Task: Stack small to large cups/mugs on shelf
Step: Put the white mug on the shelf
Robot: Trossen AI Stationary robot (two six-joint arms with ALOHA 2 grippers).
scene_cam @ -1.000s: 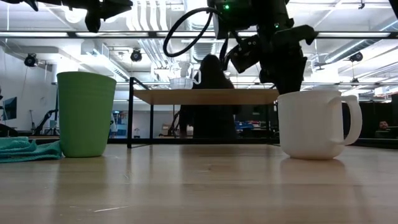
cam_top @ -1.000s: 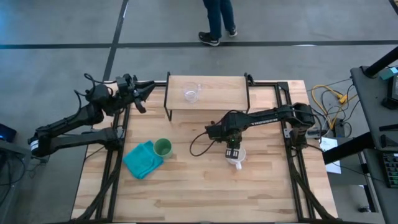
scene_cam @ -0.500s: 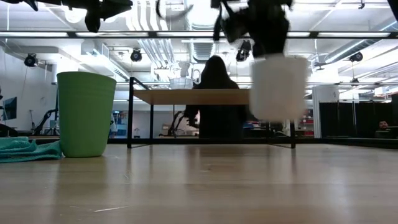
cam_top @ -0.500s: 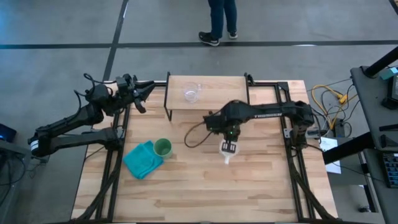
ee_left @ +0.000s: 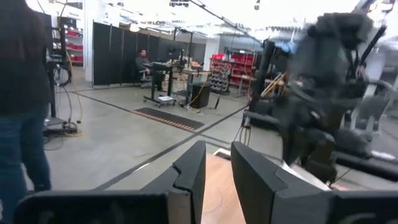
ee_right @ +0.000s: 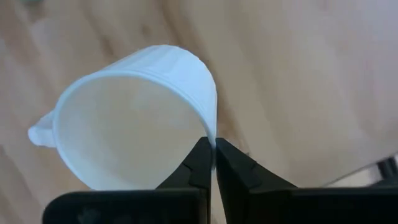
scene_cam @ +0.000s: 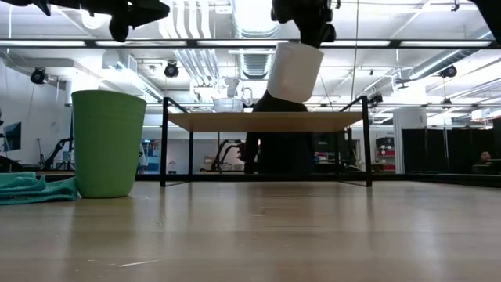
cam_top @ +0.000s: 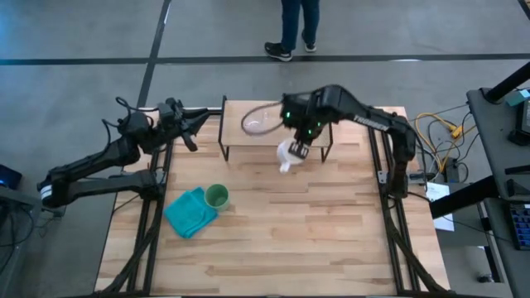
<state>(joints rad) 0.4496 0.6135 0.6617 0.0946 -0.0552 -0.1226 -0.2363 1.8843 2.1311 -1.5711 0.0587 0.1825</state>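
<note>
My right gripper (cam_top: 300, 147) is shut on the white handled mug (cam_top: 287, 156), which hangs in the air by the near edge of the shelf (cam_top: 286, 116). In the low view the mug (scene_cam: 295, 72) is tilted and higher than the shelf board (scene_cam: 266, 121). The small clear glass cup (cam_top: 255, 125) stands on its base on the shelf's left part. The green cup (cam_top: 217, 196) stands upright on the table beside the teal cloth (cam_top: 188, 213). My left gripper (cam_top: 190, 126) waits open, raised at the table's far left corner. My right gripper pinches the mug's rim (ee_right: 211, 138), on the side opposite the handle (ee_right: 38, 134), with one finger inside the mug (ee_right: 198, 163) and one outside. The fingers come from above. The mug is lifted clear and hangs tilted below them.
The shelf stands on thin black legs (scene_cam: 163, 145) at the table's far edge. The arm's cable loops over the shelf near the glass cup. A person (cam_top: 291, 25) stands on the floor beyond the table. Bare tabletop (cam_top: 315, 240) lies near and to the right.
My right gripper has lifted the mug off the table's middle right and carried it up and toward the far edge, to the shelf. The mug stood upright on the table a second ago; it now hangs tilted above shelf height. The left arm kept still.
</note>
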